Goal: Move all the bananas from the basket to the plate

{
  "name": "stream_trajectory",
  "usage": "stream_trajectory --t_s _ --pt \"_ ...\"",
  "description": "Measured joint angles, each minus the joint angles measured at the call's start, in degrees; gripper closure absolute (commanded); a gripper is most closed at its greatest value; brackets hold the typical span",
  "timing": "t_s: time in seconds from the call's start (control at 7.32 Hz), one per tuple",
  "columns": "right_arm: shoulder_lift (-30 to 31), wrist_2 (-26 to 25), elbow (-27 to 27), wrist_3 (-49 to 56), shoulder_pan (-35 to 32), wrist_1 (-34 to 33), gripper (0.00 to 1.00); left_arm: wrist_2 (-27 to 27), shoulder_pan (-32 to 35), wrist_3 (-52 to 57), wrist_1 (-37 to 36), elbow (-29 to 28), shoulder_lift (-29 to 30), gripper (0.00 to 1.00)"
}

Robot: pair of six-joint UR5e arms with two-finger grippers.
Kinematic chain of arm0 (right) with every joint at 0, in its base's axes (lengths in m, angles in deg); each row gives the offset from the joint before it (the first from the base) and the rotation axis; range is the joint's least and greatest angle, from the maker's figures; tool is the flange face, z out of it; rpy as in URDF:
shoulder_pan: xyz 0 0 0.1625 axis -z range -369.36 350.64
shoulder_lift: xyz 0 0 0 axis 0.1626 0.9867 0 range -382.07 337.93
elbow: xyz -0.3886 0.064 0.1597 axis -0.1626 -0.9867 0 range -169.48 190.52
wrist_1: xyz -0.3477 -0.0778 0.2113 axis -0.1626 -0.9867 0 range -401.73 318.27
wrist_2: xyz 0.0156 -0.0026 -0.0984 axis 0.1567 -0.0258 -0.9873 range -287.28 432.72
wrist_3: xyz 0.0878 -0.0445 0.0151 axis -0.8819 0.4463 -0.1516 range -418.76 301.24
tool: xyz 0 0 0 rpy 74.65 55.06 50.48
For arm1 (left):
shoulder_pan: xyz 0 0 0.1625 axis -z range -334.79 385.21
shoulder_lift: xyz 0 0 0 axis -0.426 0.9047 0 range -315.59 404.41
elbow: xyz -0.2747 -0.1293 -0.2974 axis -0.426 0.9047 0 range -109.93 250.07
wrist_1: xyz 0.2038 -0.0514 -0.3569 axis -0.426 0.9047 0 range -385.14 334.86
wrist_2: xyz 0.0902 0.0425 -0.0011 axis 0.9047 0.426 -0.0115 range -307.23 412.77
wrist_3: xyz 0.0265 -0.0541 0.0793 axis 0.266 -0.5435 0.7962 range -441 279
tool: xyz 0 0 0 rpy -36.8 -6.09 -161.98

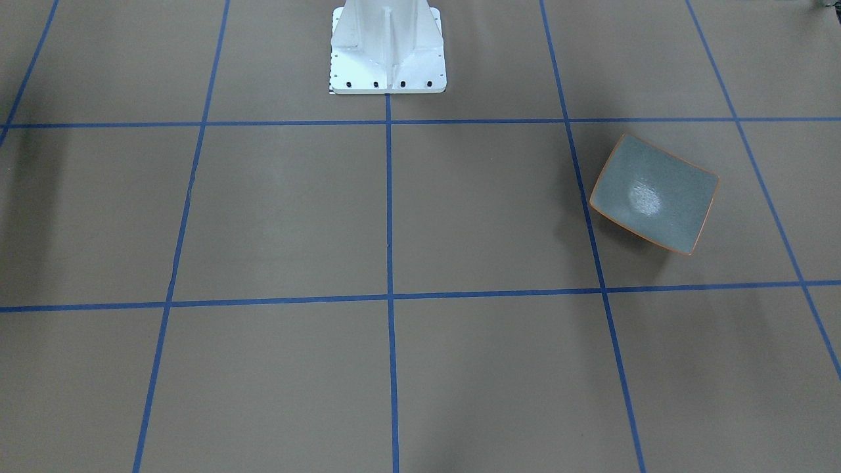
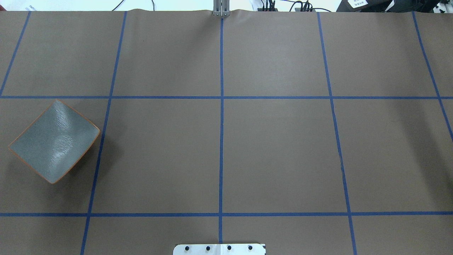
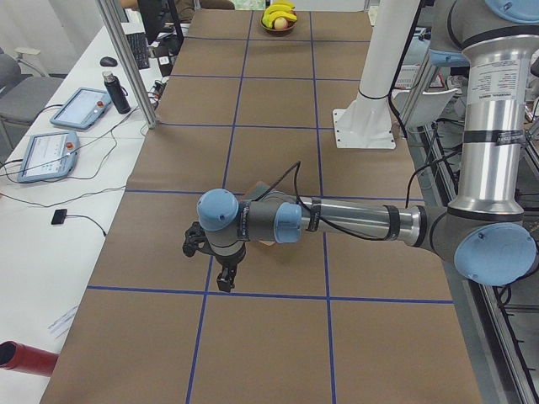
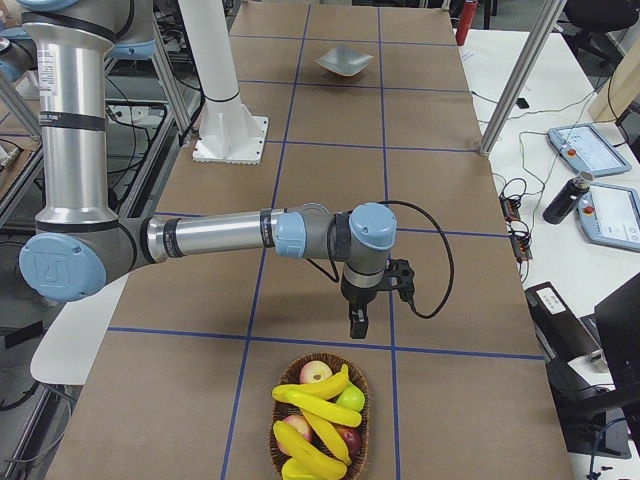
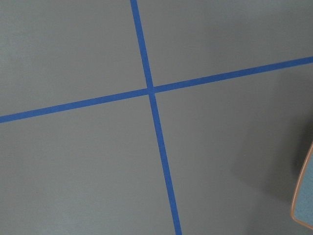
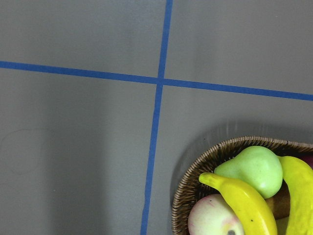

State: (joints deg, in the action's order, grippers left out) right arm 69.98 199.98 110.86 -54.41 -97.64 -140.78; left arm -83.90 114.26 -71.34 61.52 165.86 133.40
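The grey-blue plate (image 1: 654,194) (image 2: 53,141) lies bare on the robot's left side of the table; its orange rim (image 5: 302,196) shows at the edge of the left wrist view. The wicker basket (image 4: 272,440) (image 6: 188,186) sits at the table's right end and holds yellow bananas (image 4: 325,425) (image 6: 244,200) among other fruit. My right gripper (image 4: 358,322) hangs just short of the basket, fingers pointing down. Beside the plate, my left gripper (image 3: 225,284) hovers over the bare table. Both grippers show only in the side views, so I cannot tell if they are open or shut.
A green pear (image 6: 252,166) and an apple (image 6: 212,218) share the basket. The white pedestal (image 1: 387,46) (image 2: 219,249) stands at the table's robot side. A side bench carries tablets (image 3: 72,109) and a bottle (image 3: 118,93). Metal posts (image 4: 515,75) stand at the far edge.
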Motion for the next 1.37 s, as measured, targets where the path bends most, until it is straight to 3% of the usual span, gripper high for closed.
stream_trajectory --t_s 0.55,1.09,1.37 --pt "-0.62 -0.27 0.7 0.14 0.09 0.02 0.0 -0.02 0.06 -0.39 0.06 1.48 0.31 0.0" --pt "-5.08 -0.26 0.16 -0.22 0.41 0.29 0.0 0.0 0.06 -0.34 1.21 2.09 1.45 0.0" --pt "-4.72 -0.61 0.3 0.42 0.41 3.94 0.0 -0.11 0.06 -0.37 1.39 2.11 1.59 0.0"
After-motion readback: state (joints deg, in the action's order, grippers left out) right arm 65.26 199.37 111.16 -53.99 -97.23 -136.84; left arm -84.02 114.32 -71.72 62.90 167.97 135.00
